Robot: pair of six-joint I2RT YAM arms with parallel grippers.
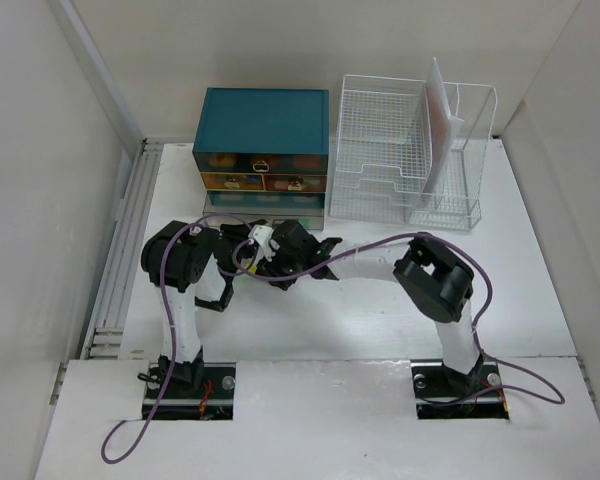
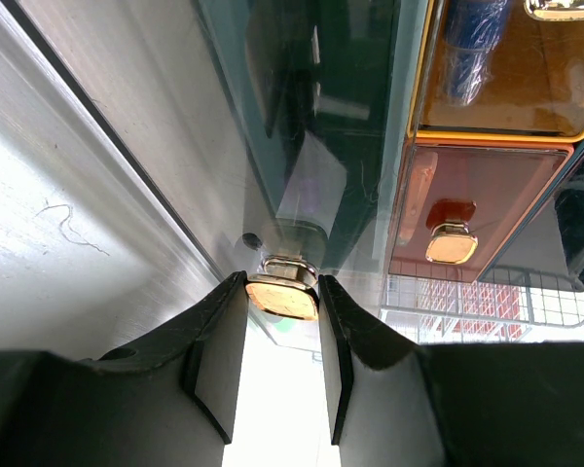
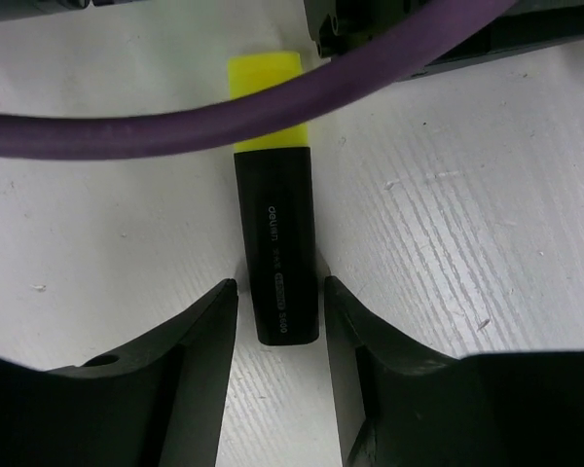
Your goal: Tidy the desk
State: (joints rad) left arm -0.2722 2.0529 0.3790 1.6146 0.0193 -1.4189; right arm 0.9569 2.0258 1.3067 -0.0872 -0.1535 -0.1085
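Note:
The white desk [image 1: 500, 290] carries a teal drawer chest [image 1: 265, 125] at the back. In the left wrist view my left gripper [image 2: 282, 292] is shut on the gold handle [image 2: 282, 297] of the chest's clear bottom drawer [image 2: 311, 146], one fingertip on each side. A black highlighter [image 3: 277, 253] with a yellow cap lies flat on the desk [image 3: 467, 195]. My right gripper [image 3: 280, 292] straddles its butt end, open, with a thin gap on each side. Both grippers sit close together in front of the chest.
A white wire-mesh file rack [image 1: 400, 150] holding white sheets [image 1: 438, 120] stands right of the chest. An orange drawer with a gold handle [image 2: 452, 243] is above the clear one. A purple cable [image 3: 175, 122] crosses over the highlighter's cap. Grooved rails [image 1: 120, 260] run along the left edge.

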